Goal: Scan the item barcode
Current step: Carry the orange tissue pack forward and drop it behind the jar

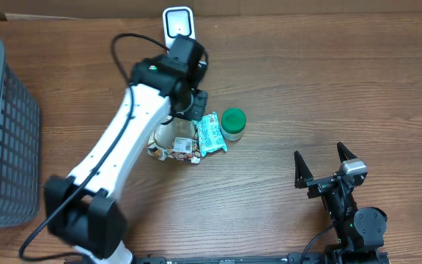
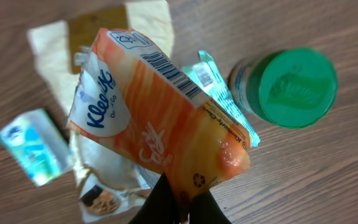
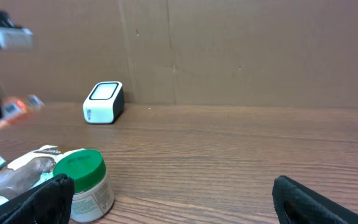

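Left gripper is pinched tight on the lower end of the orange Kleenex tissue pack. The pack is lifted over the loose packets, with the green-lidded jar at its 2 o'clock. It looks light, soft and crinkly, likely to flop, so that end pinch seems sound. Its long axis runs 11 to 5 o'clock in the wrist view, and the barcode lies along the 1 o'clock edge, facing the camera. The white scanner sits at 12 o'clock from the wrist. Right gripper rests spread wide, empty.
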`<state>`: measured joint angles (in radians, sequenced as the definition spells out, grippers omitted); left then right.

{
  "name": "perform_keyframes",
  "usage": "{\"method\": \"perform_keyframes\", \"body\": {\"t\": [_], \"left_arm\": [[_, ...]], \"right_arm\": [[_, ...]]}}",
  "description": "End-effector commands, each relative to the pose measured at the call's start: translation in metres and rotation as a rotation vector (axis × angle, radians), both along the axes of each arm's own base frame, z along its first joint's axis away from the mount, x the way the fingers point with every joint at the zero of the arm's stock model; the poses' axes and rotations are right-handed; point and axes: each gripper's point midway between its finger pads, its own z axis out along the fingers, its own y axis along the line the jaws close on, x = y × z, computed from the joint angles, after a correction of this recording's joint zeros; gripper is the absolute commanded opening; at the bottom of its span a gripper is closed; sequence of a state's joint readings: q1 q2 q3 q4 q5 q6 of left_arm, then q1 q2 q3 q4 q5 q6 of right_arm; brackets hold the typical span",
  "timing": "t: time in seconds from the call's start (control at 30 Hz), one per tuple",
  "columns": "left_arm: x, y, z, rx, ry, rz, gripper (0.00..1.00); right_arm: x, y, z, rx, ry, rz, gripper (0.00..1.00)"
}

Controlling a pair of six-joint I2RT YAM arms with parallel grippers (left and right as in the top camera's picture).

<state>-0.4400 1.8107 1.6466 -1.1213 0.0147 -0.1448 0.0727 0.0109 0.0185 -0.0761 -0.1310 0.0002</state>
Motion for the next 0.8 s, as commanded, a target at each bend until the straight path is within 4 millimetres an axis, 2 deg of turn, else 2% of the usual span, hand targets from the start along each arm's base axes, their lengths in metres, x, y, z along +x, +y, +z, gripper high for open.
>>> {"method": "perform_keyframes", "body": {"t": [0.0,0.27,0.5,0.6,0.77], "left_arm": [[-0.004,-0.014,-0.028,0.057,0.049,-0.097,0.04],[-0.005,-0.025,-0.06,0.086,0.105,-0.126,0.04],[0.029,-0.048,-0.052,0.02,-0.048,-0.177,0.04],[0.035,-0.063,-0.048,-0.032,-0.086,-0.21,0.04],[0.044,-0.074,-0.043,-0.052,-0.141,-0.218,0.04]], "right_arm": [[0.0,0.002,-0.002,0.006,0.0,0.009,1.0],[0.0,0.002,-0.002,0.006,0.0,0.009,1.0],[0.0,0.002,-0.002,0.006,0.0,0.009,1.0],[0.0,0.002,-0.002,0.006,0.0,0.009,1.0],[0.0,0.002,-0.002,0.006,0.0,0.009,1.0]]}}
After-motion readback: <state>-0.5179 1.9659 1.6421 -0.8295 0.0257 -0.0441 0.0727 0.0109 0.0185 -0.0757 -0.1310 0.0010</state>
